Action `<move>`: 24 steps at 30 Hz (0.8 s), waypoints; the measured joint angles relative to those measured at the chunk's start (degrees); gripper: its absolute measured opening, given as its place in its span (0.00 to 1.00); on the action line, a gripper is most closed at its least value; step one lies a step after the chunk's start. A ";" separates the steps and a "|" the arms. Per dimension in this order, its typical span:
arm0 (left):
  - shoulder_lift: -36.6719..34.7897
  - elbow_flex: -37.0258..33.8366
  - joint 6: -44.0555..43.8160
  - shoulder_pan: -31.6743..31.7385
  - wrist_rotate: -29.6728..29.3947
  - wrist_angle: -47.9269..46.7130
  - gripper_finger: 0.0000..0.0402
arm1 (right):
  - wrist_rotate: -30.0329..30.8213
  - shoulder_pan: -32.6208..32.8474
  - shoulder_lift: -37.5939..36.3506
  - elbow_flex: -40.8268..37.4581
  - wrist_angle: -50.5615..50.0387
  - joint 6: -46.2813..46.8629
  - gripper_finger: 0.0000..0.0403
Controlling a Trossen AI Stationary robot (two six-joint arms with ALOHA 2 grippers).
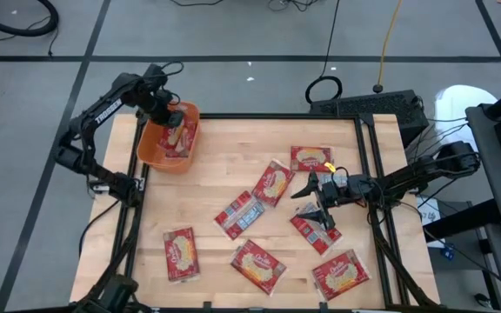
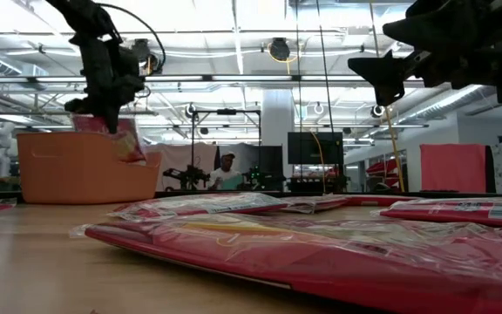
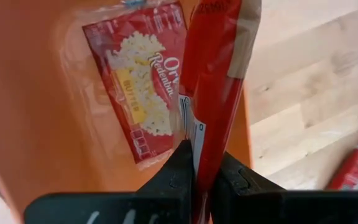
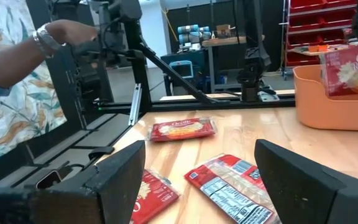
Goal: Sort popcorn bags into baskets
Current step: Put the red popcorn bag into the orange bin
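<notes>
The left gripper [image 1: 174, 113] hangs over the small orange plastic rectangular tub [image 1: 150, 152], which sits on the pale wooden tabletop [image 1: 224, 165] at about ten o'clock in the high view. Its two dark fingers [image 3: 176, 174] are clamped on the edge of a flat red popcorn bag [image 3: 213, 93], which dangles on edge over the tub's interior. Another red packet with a cream-yellow popcorn picture [image 3: 138, 87] already lies inside.

The main risk, as I judge it, is at the release. In the left wrist view the held bag hangs close to the tub's wall, with bare wood just beyond it, so if the fingers part while it is this near the rim it could tip outward and slide onto the tabletop. It might equally catch upright against the packet below and lean out over the rim.

The right gripper [image 1: 313, 198] hovers above the tabletop at about three o'clock, its fingers spread wide and holding nothing. A silver-grey and red packet [image 4: 229, 186] lies just beneath it, and another red packet [image 1: 273, 183] lies just beside that one. A descent could pinch two bags at once or push one flat without gripping it.

Further loose packets lie toward five, six and seven o'clock [image 1: 180, 254]. A person's arm [image 4: 23, 59] shows beyond the table edge in the right wrist view, well apart from both grippers
</notes>
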 joint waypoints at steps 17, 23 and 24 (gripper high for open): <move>-0.07 -13.36 -2.45 -1.97 -2.43 14.79 0.12 | 3.15 0.08 0.01 0.02 -0.43 0.08 0.73; -0.12 -15.05 -2.29 -1.97 -2.39 19.05 0.13 | 3.13 0.08 0.01 0.02 -0.39 0.05 0.73; -0.11 -15.07 -2.27 -1.97 -2.39 19.46 0.13 | 3.13 0.08 0.01 0.02 -0.37 0.06 0.73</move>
